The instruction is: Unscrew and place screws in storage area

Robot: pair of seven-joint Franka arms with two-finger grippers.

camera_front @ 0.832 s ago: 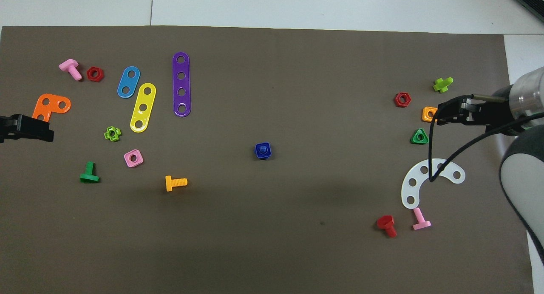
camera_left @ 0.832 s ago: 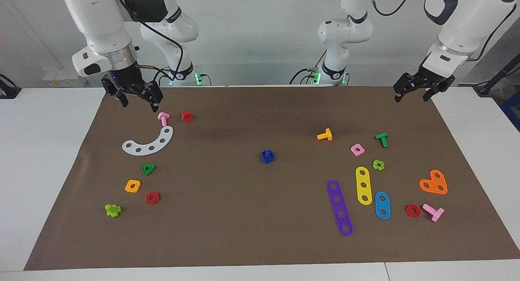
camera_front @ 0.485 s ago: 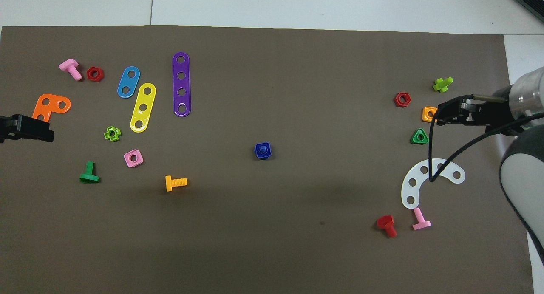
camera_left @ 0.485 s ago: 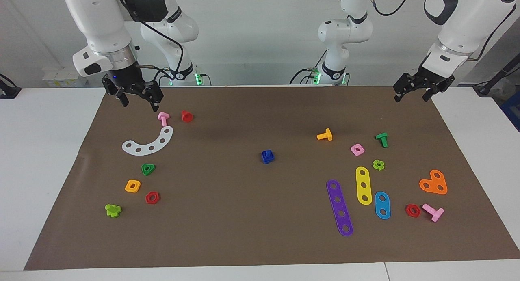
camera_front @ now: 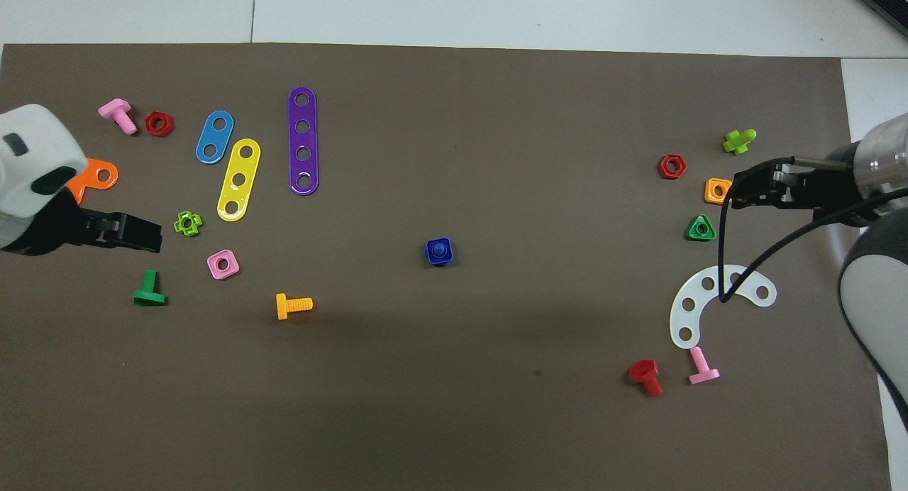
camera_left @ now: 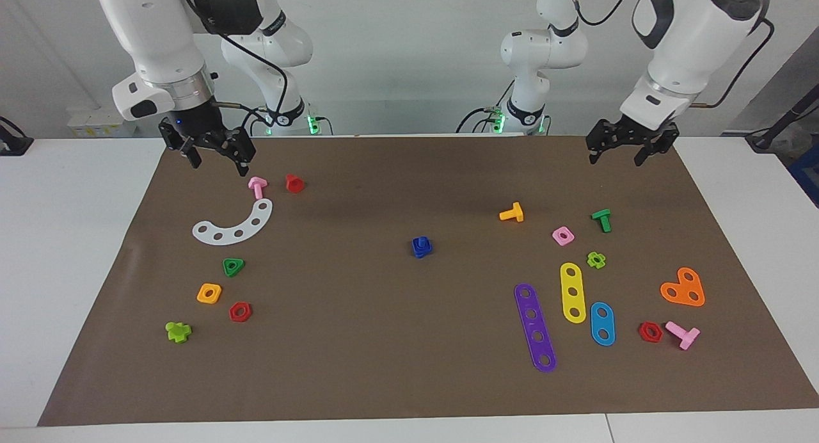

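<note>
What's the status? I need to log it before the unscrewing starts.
Left gripper and right gripper open, empty, raised over the mat's robot edge. Blue screw in its nut, mid-mat, untouched. Nothing close around it.

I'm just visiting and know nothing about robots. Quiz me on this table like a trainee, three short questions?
1. True or false: the blue bolt sits in a blue nut mid-mat.
2. Which is open: A) left gripper only, B) right gripper only, C) both?
3. Fill in: the white arc strip lies toward the ____ arm's end.

Key: 1 true; 2 C; 3 right.
</note>
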